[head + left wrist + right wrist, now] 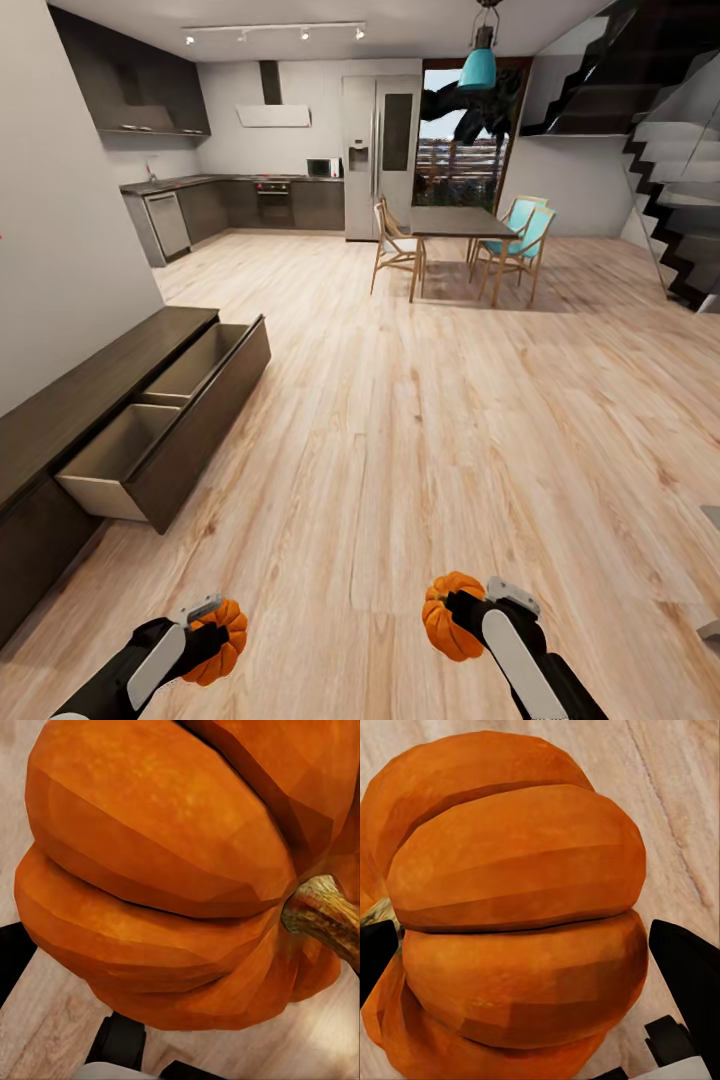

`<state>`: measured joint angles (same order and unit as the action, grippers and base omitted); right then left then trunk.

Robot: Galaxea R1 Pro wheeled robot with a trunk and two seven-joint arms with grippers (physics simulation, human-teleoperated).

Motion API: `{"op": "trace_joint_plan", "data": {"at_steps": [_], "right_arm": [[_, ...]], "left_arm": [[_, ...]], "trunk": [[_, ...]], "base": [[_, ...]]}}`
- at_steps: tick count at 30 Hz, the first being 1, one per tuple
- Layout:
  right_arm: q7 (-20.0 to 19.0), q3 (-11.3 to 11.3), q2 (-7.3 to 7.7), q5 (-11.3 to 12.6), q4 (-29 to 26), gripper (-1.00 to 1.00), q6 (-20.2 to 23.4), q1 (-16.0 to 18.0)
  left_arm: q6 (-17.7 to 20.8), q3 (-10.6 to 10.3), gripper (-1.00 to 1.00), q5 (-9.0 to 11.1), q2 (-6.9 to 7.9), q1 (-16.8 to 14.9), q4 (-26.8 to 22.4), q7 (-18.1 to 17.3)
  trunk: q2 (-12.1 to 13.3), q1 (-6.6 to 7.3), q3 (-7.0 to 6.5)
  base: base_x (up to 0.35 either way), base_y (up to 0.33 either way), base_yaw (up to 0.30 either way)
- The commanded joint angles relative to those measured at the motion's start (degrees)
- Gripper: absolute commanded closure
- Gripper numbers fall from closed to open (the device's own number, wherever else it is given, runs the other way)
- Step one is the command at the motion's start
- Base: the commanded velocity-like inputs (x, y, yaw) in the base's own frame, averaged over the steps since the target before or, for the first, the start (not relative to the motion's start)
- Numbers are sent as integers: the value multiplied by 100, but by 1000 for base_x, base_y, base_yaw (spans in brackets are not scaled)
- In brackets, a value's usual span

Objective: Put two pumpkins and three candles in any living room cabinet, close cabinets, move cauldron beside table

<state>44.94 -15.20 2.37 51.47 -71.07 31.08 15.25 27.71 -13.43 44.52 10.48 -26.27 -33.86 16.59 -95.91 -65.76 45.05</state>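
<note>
Claws: both low in the head view, above the wood floor (420, 400).
Left claw (212, 640): clamped on a pumpkin (222, 640); brown stem (326, 916) shows in the left wrist view.
Right claw (458, 612): clamped on the other pumpkin (448, 616); black fingers (690, 982) on either side of it.
Cabinet (70, 420): dark brown, along the left wall, ahead-left of the left claw.
Drawer (165, 420): pulled out, two compartments, look empty as far as the angle shows.
Far end: dining tabletop (460, 222) with chairs, kitchen behind.
</note>
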Motion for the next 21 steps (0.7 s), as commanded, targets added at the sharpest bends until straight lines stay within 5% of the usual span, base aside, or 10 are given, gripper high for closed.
{"op": "trace_joint_plan", "data": {"at_steps": [1, 21], "right_arm": [[2, 0, 0, -5, -5, 100, 2, 5], [14, 38, 96, -5, -53, 100, 10, 6]], "left_arm": [[-4, -12, 100, -25, 2, -1, -1, 11], [-20, -36, 100, -39, -20, -1, 2, 11]], "trunk": [[0, 0, 0], [0, 0, 0]], "base": [[331, 0, 0], [331, 0, 0]]}}
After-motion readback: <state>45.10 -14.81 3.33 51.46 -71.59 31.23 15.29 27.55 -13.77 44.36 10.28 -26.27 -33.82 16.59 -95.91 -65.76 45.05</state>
